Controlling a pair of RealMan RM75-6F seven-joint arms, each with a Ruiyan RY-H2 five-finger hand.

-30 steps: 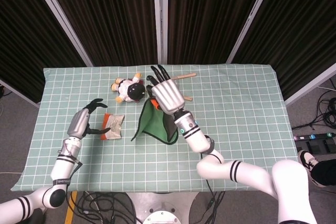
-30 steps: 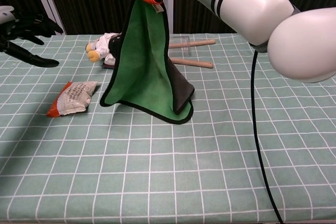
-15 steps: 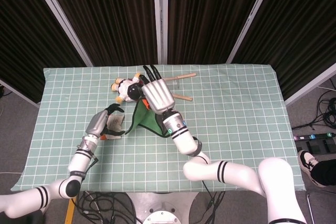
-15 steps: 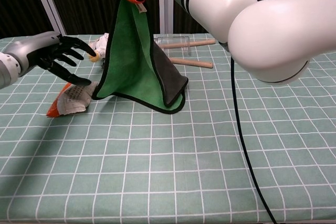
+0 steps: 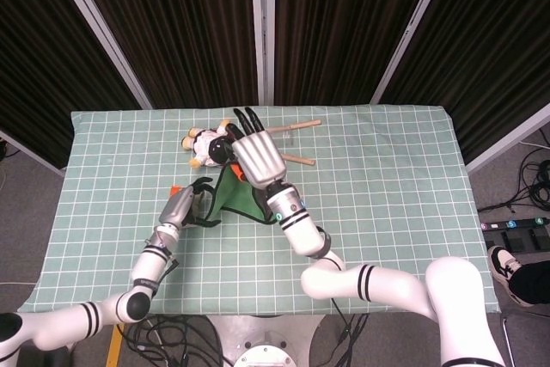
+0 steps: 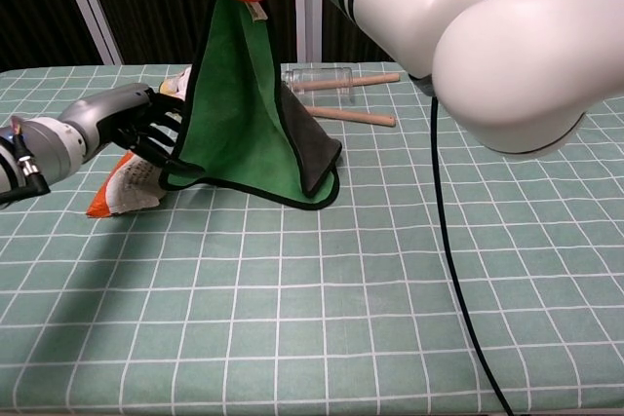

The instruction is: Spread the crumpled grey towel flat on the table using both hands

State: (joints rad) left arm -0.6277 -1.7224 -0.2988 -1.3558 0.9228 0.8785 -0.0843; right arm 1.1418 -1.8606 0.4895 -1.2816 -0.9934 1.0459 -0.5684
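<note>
— What sits nearest the front edge of the table (image 6: pixel 292 338)?

— Bare checked cloth, then the left hand (image 6: pixel 132 129), low over the table toward the left edge. Its fingers (image 6: pixel 166 133) are spread and curled around the towel's lower left edge; whether they actually pinch it, I cannot tell. Under that hand lies a crumpled snack packet (image 6: pixel 122 187), silver with an orange end.

— And the towel?

— The towel (image 6: pixel 249 114), green on one face and dark grey on the other, hangs like a tent near the table's middle. Its bottom hem touches the cloth and its top corner, with an orange tab, is lifted high.

— Who lifts it?

— The right hand (image 5: pixel 256 154), fingers closed on that top corner, seen from above in the head view.

— Behind?

— A plush toy (image 5: pixel 210 145) beside the towel, then two wooden sticks (image 6: pixel 356 116) and a clear cup (image 6: pixel 317 77) on its side toward the far edge.
</note>
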